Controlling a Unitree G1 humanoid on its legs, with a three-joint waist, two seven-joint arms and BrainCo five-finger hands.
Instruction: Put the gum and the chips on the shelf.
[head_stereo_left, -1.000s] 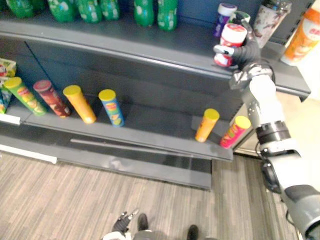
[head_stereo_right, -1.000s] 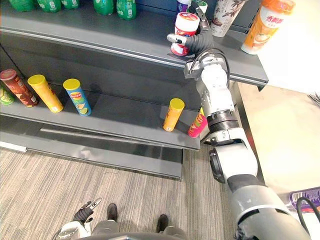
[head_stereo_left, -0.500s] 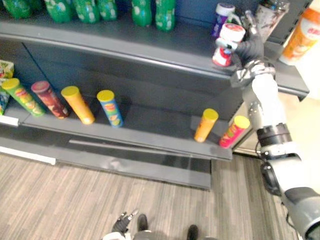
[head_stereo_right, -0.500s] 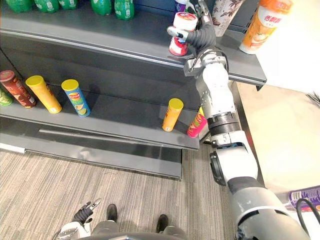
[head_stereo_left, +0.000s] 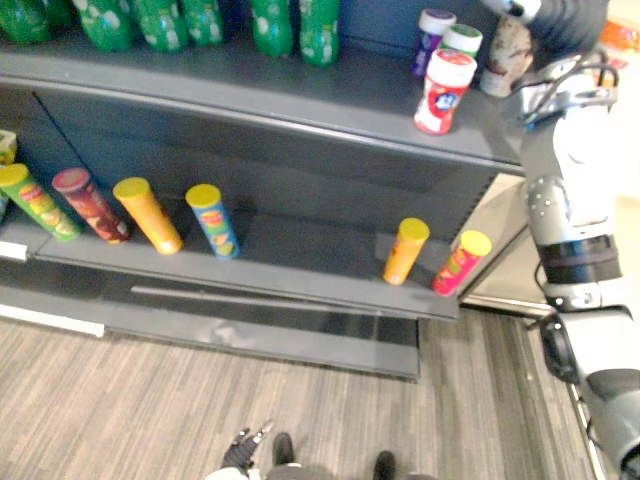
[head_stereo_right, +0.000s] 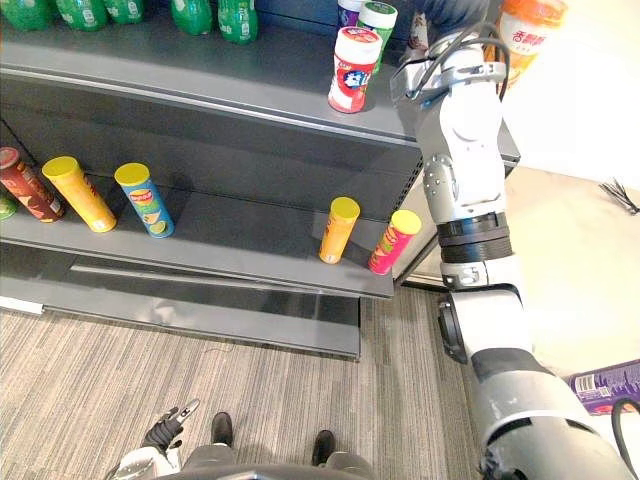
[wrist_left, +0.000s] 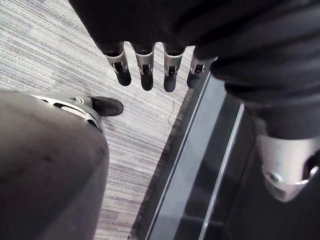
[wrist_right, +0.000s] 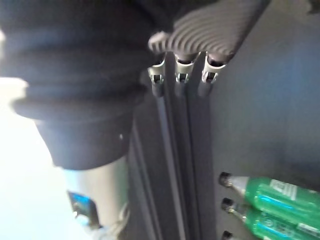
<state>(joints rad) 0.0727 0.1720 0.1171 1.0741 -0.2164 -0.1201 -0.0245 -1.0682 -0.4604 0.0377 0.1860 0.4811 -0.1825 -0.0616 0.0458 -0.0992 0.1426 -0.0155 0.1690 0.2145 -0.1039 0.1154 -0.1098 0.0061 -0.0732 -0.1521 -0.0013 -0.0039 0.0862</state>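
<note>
Gum canister (head_stereo_left: 443, 92), white-lidded and red-labelled, stands upright near the front edge of the upper shelf (head_stereo_left: 250, 85), toward its right end, with no hand on it. Two smaller canisters (head_stereo_left: 445, 35) stand just behind it, and green bottles (head_stereo_left: 290, 20) line the rear edge to the left. The right hand (wrist_right: 200, 37) is raised by the shelf's right rear corner, apart from the gum, fingers straight and holding nothing. On the lower shelf (head_stereo_left: 300, 250), an orange chip can (head_stereo_left: 405, 250) and a pink chip can (head_stereo_left: 458, 263) stand near the right end, four more cans (head_stereo_left: 212, 220) toward the left. The left hand (wrist_left: 146, 70) hangs over the floor (wrist_left: 65, 60), fingers loose and empty.
</note>
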